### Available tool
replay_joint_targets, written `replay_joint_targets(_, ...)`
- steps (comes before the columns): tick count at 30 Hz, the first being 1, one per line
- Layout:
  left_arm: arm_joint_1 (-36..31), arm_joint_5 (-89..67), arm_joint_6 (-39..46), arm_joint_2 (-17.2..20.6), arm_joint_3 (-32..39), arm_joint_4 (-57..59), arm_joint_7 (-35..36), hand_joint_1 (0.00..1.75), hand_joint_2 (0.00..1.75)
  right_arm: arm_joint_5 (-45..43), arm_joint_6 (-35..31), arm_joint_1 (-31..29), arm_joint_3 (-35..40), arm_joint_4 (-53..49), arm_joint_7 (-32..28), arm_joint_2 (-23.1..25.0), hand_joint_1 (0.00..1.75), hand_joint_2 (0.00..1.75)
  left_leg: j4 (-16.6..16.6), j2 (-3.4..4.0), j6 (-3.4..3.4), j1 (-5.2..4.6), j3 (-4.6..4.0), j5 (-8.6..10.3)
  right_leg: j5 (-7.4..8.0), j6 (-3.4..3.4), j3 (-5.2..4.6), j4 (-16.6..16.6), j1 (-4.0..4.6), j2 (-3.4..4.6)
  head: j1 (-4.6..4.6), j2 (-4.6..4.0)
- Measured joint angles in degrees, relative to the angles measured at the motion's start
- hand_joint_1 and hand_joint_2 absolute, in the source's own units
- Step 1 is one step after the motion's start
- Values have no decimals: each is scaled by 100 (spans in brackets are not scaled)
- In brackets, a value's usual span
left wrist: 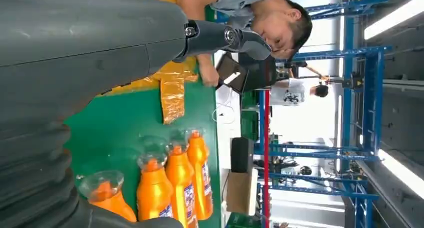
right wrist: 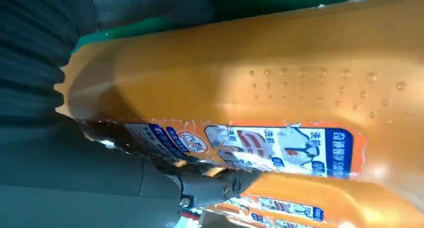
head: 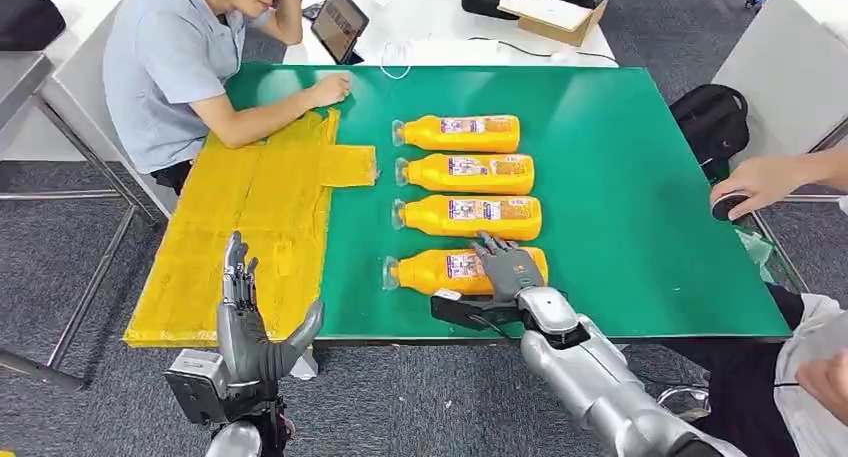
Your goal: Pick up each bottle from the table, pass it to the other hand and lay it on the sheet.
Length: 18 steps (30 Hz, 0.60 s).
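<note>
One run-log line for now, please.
right hand on nearest orange plastic bottle | left hand open, waiting | yellow sheet bare

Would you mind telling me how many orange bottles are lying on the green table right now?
4, in one column: the farthest bottle, the second bottle, the third bottle, and the nearest bottle under the right hand. None seems hidden.

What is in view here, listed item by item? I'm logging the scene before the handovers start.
orange plastic bottles: four, orange, lying in a row on the mat; nearest one under the right hand
yellow plastic sheet: one, yellow, on the mat's left part
green table mat: one, green
tablet: one, dark, propped on the white table
cardboard box: one, brown, far table
black bag: one, right of the table
seated person: one, far left
person's hand: at the right edge
left hand: fingers apart, holding nothing
right hand: on the nearest bottle
</note>
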Motion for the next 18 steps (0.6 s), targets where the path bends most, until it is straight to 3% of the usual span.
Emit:
replay_joint_targets(1, -8, 4, 4, 0, -2, 7, -2, 0, 175, -75, 2, -20, -2, 62, -33, -18, 157, 175, 0, 0, 0, 0, 0, 0, 0, 0, 5, 0, 0, 0, 0, 0)
replay_joint_targets(3, -27, 11, 15, 0, -7, 26, -11, 0, 175, -165, -20, -67, -13, 182, -83, -22, 175, 175, 0, 1, 0, 0, 6, 0, 0, 0, 10, -1, 0, 1, 0, 0)
replay_joint_targets(15, 9, 11, 118, 0, -7, 31, -13, 0, 175, -388, -107, -67, -53, 359, -188, -40, 175, 175, 0, 1, 0, 0, 18, -2, -1, 0, 12, -3, 0, 0, -2, 0)
replay_joint_targets(18, 22, 172, 66, 0, -7, 31, 17, 0, 175, -892, -55, 6, -177, 331, -606, -40, 175, 175, -1, 0, 1, 1, 41, -15, -14, 12, -3, -7, 1, 1, 0, 0)
